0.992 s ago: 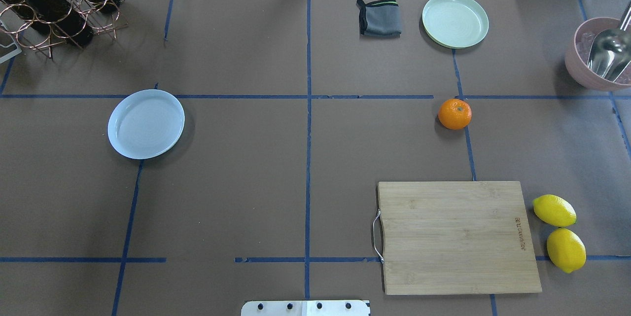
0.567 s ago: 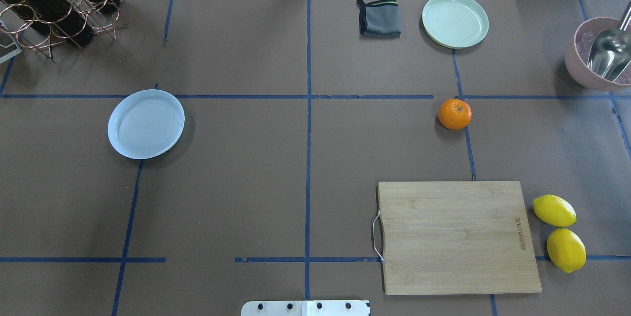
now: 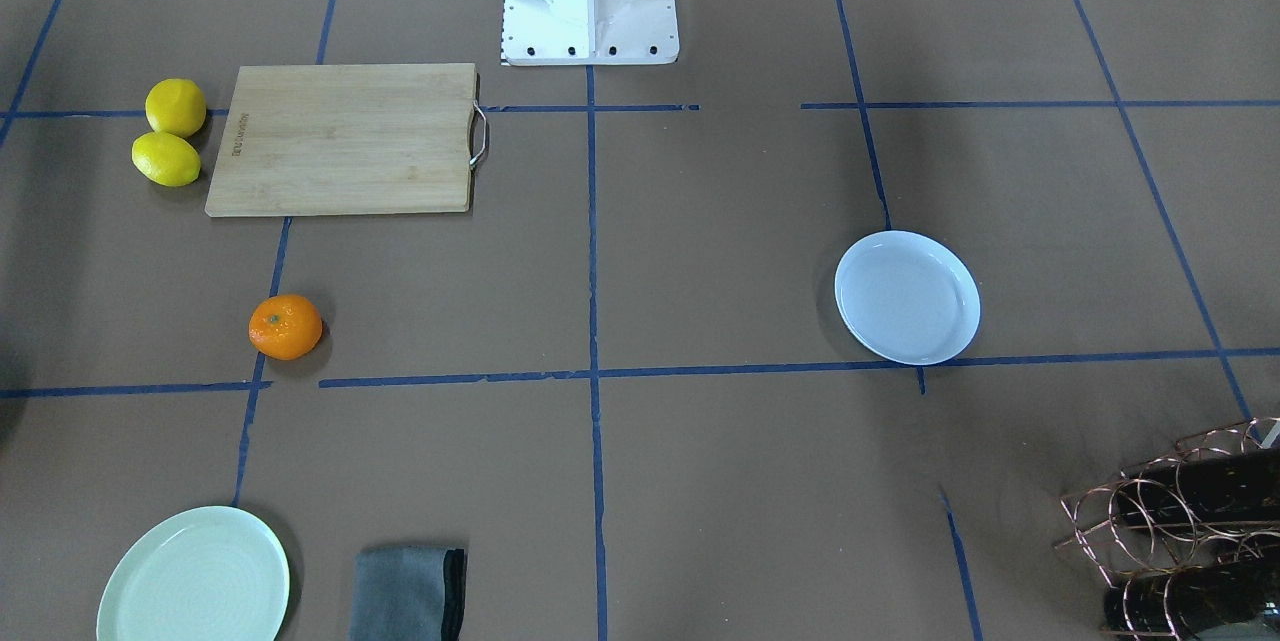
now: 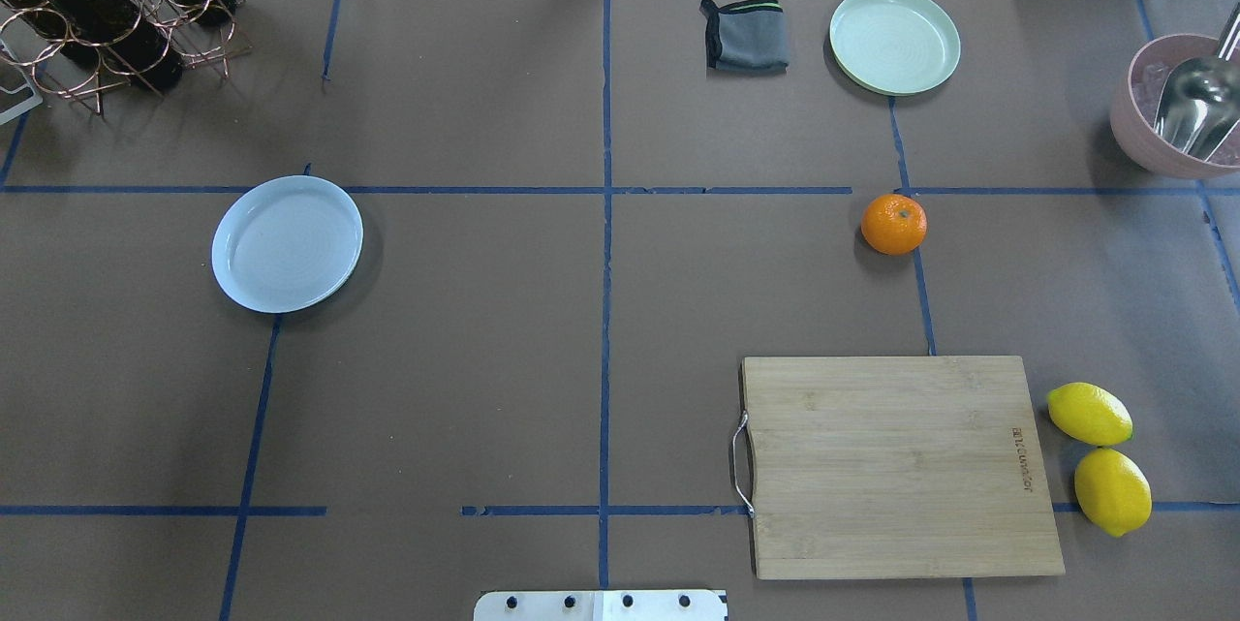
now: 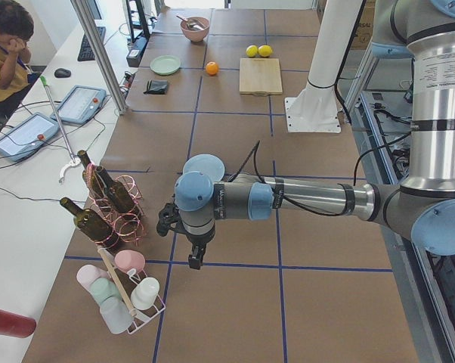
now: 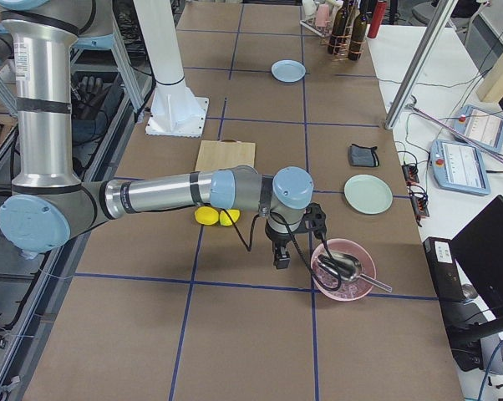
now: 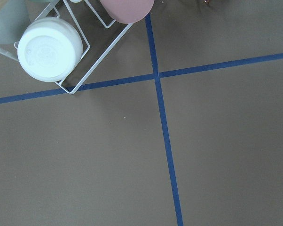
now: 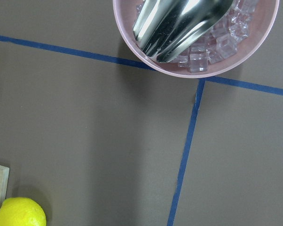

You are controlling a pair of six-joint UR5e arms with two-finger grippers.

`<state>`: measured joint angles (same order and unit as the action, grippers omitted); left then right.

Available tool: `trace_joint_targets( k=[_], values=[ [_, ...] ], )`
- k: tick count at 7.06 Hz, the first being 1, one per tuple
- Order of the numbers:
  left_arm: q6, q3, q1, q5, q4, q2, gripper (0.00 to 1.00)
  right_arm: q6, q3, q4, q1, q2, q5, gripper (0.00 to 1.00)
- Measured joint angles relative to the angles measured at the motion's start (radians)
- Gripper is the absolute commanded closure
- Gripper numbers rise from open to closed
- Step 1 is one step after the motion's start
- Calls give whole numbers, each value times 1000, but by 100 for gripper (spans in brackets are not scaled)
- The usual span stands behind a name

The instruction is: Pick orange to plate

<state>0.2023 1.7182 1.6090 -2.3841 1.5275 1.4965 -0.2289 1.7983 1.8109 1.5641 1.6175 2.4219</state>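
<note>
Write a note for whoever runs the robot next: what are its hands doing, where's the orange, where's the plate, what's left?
Left gripper: over the table, at its left end; open or shut, cannot tell.
Right gripper: beside the pink bowl; cannot tell either.
Orange: on the table beyond the cutting board, untouched.
Plate: empty, on the left side.
Done: nothing.
Left: move the orange onto the plate.

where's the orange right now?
Overhead view, right half: the orange lies between the mint-green plate and the cutting board, apart from both.
</note>
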Motion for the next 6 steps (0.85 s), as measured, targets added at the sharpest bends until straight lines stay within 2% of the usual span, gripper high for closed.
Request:
trace_joint_targets(
  k=[2, 3, 5, 6],
  values=[
    [-27, 4, -49, -118, 130, -33, 0, 0, -8, -34, -1, 11, 12, 0],
    [-120, -1, -124, -145, 230, -35, 0, 0, -12, -47, -1, 16, 44, 0],
    [-499, -14, -348, -127, 498, -21, 0, -1, -12, -60, -3, 22, 113, 0],
    [-713, -29, -467, -62, 611, 9, 5, -3, -11, -83, -7, 23, 124, 0]
  ],
)
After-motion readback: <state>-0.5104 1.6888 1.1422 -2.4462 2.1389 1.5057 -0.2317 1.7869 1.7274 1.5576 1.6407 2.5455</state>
